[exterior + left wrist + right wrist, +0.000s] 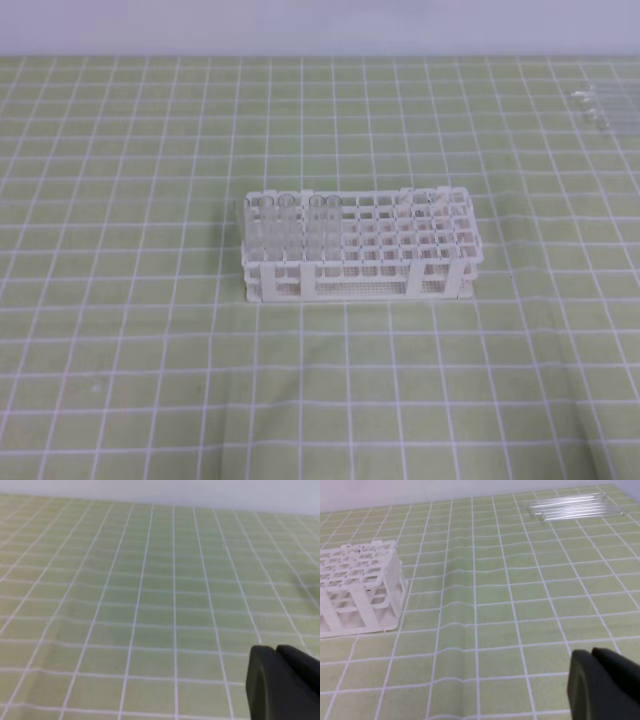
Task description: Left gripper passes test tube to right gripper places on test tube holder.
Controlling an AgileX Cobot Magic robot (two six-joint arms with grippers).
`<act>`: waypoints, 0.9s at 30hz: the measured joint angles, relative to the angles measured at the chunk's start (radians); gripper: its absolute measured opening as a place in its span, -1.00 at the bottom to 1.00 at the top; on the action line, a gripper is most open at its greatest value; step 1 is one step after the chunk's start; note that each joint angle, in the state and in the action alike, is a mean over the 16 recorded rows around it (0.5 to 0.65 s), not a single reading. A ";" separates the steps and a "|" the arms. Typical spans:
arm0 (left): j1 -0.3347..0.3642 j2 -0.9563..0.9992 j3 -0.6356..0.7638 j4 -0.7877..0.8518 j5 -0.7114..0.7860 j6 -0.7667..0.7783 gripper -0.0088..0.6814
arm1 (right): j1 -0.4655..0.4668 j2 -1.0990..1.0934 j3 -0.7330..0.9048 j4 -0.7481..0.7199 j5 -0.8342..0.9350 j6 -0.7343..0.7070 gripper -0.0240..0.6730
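Note:
The white test tube holder (358, 246) stands at the middle of the green checked cloth, with several clear tubes (285, 228) upright in its left rows. Loose clear test tubes (603, 103) lie flat at the far right edge; the right wrist view shows these test tubes (572, 505) at its top and the holder (357, 587) at its left. Neither arm shows in the high view. My left gripper (278, 680) is a black shape low at the right over bare cloth, fingers seemingly pressed together and holding nothing. My right gripper (594, 680) looks the same, far from tubes and holder.
A pale wall (320, 25) borders the cloth's far side. The cloth (470, 595) has soft wrinkles between the holder and the loose tubes.

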 joint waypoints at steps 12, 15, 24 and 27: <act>0.000 0.015 -0.005 -0.029 0.059 0.036 -0.98 | 0.000 -0.015 0.000 0.000 0.001 0.000 -0.98; 0.000 0.017 -0.006 -0.029 0.060 0.036 -0.98 | 0.000 -0.029 0.000 0.000 0.002 0.000 -0.98; 0.001 0.019 -0.007 -0.030 0.061 0.036 -0.98 | 0.000 -0.071 0.000 0.000 0.007 0.000 -0.98; 0.001 0.019 -0.007 -0.030 0.060 0.036 -0.98 | 0.000 -0.078 0.000 0.000 0.008 0.000 -0.98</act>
